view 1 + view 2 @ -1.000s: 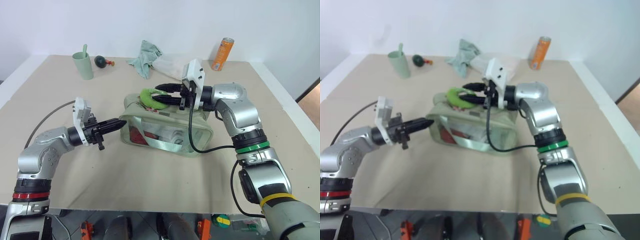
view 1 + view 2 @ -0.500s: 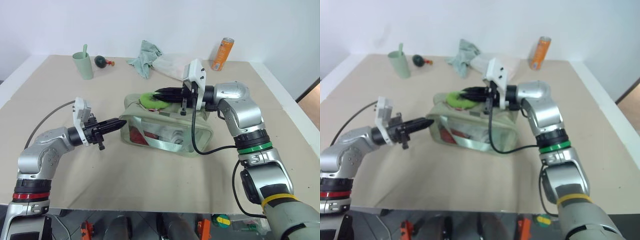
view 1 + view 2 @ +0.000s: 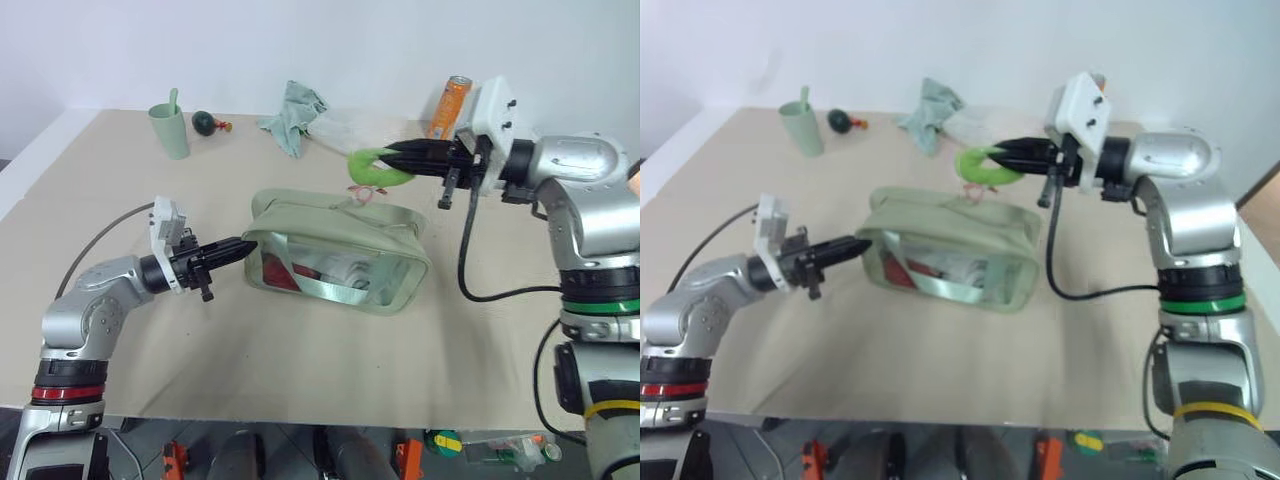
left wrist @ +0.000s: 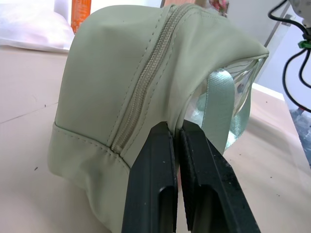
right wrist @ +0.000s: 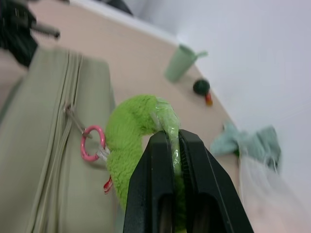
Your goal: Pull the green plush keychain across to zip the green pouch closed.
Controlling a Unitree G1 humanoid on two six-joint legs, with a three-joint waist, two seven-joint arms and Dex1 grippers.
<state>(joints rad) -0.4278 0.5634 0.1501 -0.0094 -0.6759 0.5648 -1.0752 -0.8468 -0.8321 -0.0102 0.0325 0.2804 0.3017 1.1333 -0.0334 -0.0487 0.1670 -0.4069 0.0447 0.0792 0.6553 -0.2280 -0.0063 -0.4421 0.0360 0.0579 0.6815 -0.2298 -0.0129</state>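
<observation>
beige tabletop: right pincer clamps fuzzy keychain, left pincer pinches boxy fabric pouch.

A beige table carries the green pouch, cup, rag and orange can.

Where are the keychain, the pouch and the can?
keychain (image 3: 375, 166), left eye view, plush body ahead of the fingers.
pouch (image 3: 330, 216), left eye view, top fabric panel.
can (image 3: 447, 106), left eye view, orange side.
</observation>
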